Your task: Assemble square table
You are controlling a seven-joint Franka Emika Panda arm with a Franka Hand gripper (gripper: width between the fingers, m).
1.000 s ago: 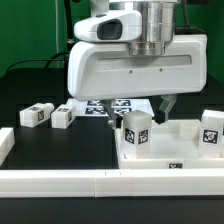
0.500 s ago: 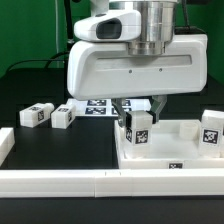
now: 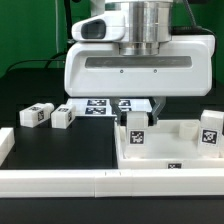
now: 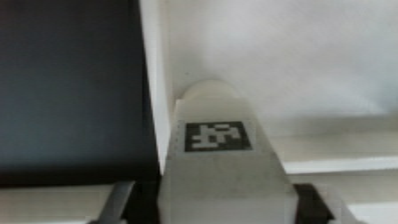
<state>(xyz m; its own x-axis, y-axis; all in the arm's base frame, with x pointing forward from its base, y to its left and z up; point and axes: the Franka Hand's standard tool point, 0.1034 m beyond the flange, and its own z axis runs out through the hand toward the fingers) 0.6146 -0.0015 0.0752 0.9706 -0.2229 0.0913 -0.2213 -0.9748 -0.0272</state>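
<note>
The hand [image 3: 137,116] is clamped on one leg [image 3: 136,136] of the square table. In the wrist view the leg [image 4: 217,130] fills the whole gap, with a dark finger [image 4: 121,203] snug against each side, so it's a proper pinch, not spread. The leg stands upright right under the hand, tag facing the exterior camera, and its lower end is down at the corner of the square panel [image 3: 172,150] nearest the hand. Can't tell whether it's actually sitting in the corner socket, the hand's big white body blocks a lot.

A second leg [image 3: 210,130] stands on the panel, off to the hand's side toward the exterior view's right, well apart from the fingers. Two more legs [image 3: 38,114] [image 3: 63,117] lie on the black counter [image 3: 30,140] on the hand's other side, just beside each other. The marker board [image 3: 98,104] lies flat behind the hand. White rails [image 3: 60,180] run along the counter's front edge, in front of the hand.
</note>
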